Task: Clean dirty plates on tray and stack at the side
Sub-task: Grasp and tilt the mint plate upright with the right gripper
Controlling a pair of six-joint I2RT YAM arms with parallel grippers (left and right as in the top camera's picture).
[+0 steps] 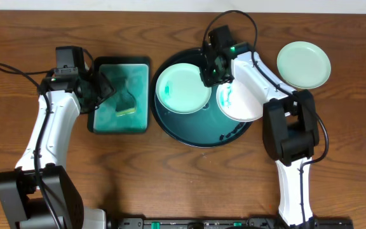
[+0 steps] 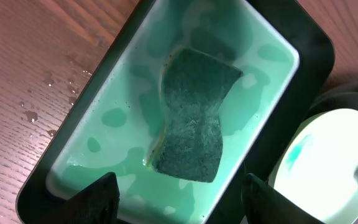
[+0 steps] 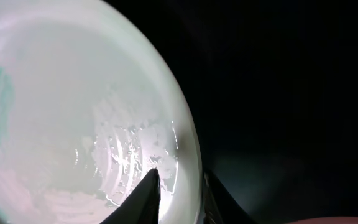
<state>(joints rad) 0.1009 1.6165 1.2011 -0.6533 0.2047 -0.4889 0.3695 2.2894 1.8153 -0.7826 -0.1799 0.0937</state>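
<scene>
At the far left, the left end effector hung over the rectangular teal tray, its jaws set wide apart and holding nothing. A dark green sponge lay in that tray's shallow pale liquid, and water drops dotted the tabletop beside it. Just to the right sat the round tray. A mint plate with a teal smear lay in its left half. The right end effector stood at this plate's upper right edge. Its fingers sat slightly apart on either side of the wet rim, and I could not tell whether they pinched it. The white plate, smeared teal, leaned over the tray's right rim. Farthest right, a second mint plate rested on the bare tabletop, apart from the tray.
</scene>
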